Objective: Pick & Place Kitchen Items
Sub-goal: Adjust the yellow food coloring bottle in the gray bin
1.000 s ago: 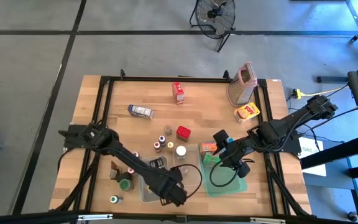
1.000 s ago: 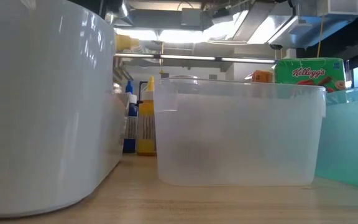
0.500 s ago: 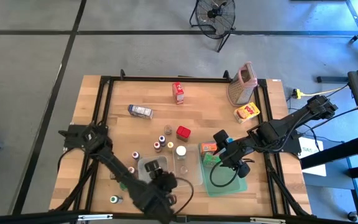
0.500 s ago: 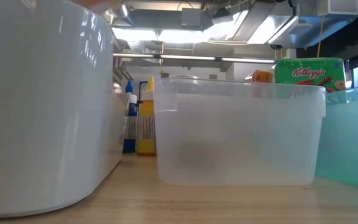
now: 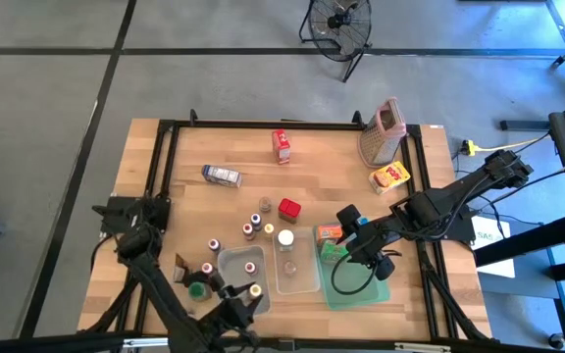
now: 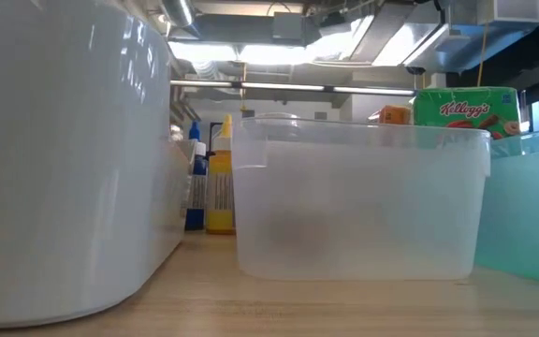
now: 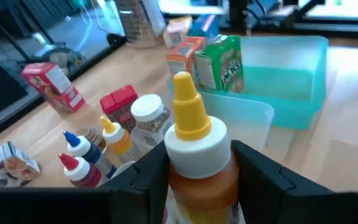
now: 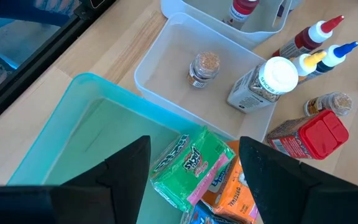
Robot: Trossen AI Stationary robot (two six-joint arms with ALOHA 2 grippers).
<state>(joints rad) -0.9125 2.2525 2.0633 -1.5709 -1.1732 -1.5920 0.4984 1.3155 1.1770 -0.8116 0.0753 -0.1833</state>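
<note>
Meanwhile: left gripper holds a yellow-capped bottle at the table's near edge

Starting at the left of the high view, the left arm runs down along the wooden table [image 5: 165,186] to its near edge, where the left gripper [image 5: 248,299] hovers over the left clear tub [image 5: 226,284]. Its fingers are clamped on an amber bottle with a white collar and yellow nozzle cap [image 7: 194,155], held upright in the left wrist view. A green-lidded jar [image 5: 197,290] and a red-capped jar [image 5: 206,268] stand close by on the wood.

Moving toward the middle, small squeeze bottles and spice jars cluster [image 5: 261,224] beside a red-lidded spice jar [image 5: 288,208]. Farther back lie a blue-and-white carton [image 5: 222,176] and a red carton standing upright [image 5: 282,146]. The right clear tub [image 5: 297,284] holds a small spice jar [image 8: 204,67]; a white-capped shaker [image 8: 263,84] leans at its far rim.

Further right, the green tray [image 8: 86,149] holds a green carton [image 8: 188,165] and an orange carton [image 8: 235,193] at its far end. The right gripper [image 8: 191,158] hovers over that tray with its fingers spread wide, holding nothing. Beyond it, a yellow carton [image 5: 389,177] lies near the metal grater [image 5: 382,132] at the far right corner.
</note>
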